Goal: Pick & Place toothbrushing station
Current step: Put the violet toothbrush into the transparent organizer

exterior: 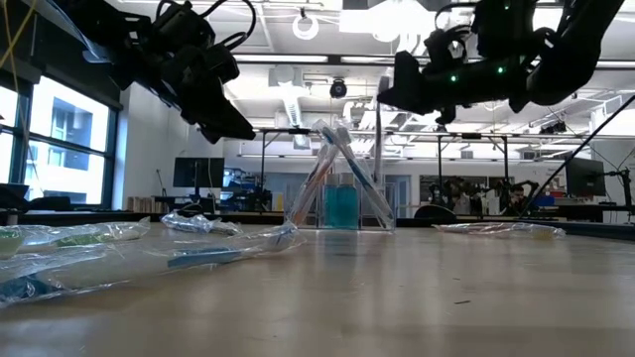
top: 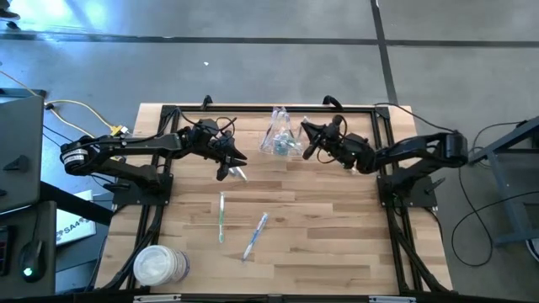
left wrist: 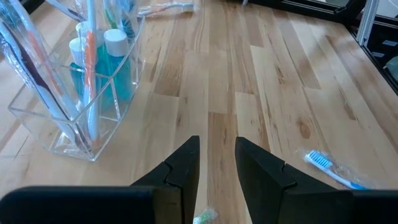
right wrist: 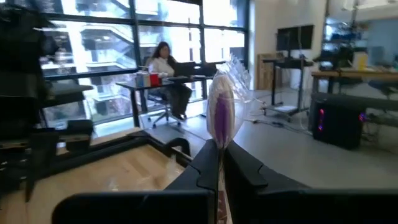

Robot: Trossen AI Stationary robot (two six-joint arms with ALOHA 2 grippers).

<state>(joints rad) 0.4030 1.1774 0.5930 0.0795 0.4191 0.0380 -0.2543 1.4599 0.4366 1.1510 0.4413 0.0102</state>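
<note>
Purple-bristled toothbrush (right wrist: 219, 115) pinched in your right gripper (right wrist: 221, 163)
Your left gripper (left wrist: 217, 165) hovers slightly parted beside the clear cup (left wrist: 74, 134)

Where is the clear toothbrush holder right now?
In the high view the clear toothbrush holder stands at the table's far edge, centred, between the left gripper and the right gripper, nearer the right one.

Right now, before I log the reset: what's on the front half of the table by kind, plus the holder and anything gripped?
clear holder: 1 (the brushes inside are too crowded to count)
loose toothbrushes, front half: 2, the green toothbrush and the blue toothbrush
wrapped toothbrush held in the right gripper: 1
stack of white discs: 1
Total: 5
</note>
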